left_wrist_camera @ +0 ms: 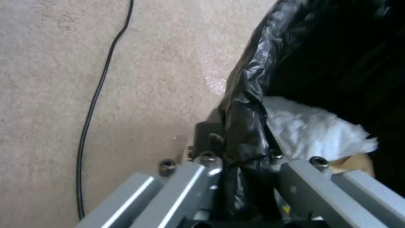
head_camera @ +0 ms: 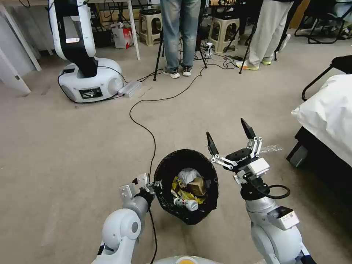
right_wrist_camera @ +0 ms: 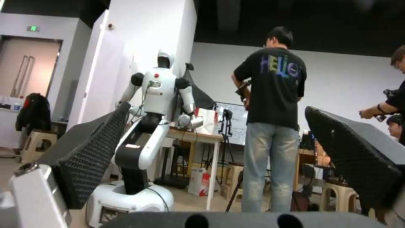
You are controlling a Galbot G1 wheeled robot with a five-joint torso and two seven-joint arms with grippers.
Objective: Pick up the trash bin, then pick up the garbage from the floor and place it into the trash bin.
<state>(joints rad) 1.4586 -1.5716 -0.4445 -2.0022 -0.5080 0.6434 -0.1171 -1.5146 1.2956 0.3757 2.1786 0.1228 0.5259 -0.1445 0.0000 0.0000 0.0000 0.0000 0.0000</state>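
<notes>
Two grippers noted, both beside the trash bin (head_camera: pixel 187 185). Left gripper (head_camera: pixel 152 186) clenched on the bin's black-lined rim at its left side, holding the bin tilted with the mouth turned up toward the head camera. Confirmed from the left wrist: fingers (left_wrist_camera: pixel 202 167) pinching the glossy bag liner (left_wrist_camera: pixel 246 104) between them, one on the outside of the rim, the other inside. Seen past the liner from that wrist: white tissue (left_wrist_camera: pixel 312 129) and a scrap of brown paper (left_wrist_camera: pixel 354 163) just beside the inner finger, plus beige carpet (left_wrist_camera: pixel 50 79) and a black cable (left_wrist_camera: pixel 95 98) running across it.

From the head: garbage (head_camera: pixel 187 189) lying inside the bin, made up of white tissue at the top, a brown paper bag, yellow wrappers and a small white bottle at the lower edge of the heap. Same black cable (head_camera: pixel 146 128) trailing over the carpet from behind the bin toward the feet of the standing people.

Right gripper (head_camera: pixel 231 141) raised just to the right of the bin rim, jaws released and spread wide, nothing between them, tips pointing up and away. From the right wrist: both ribbed black pads (right_wrist_camera: pixel 93 148) framing the room, well apart, with the white robot (right_wrist_camera: pixel 147 126) and standing people between them. Silvery wrapper (head_camera: pixel 269 149) lying on the carpet just beyond the right gripper, near a dark bed base under a white sheet (head_camera: pixel 326 113).
</notes>
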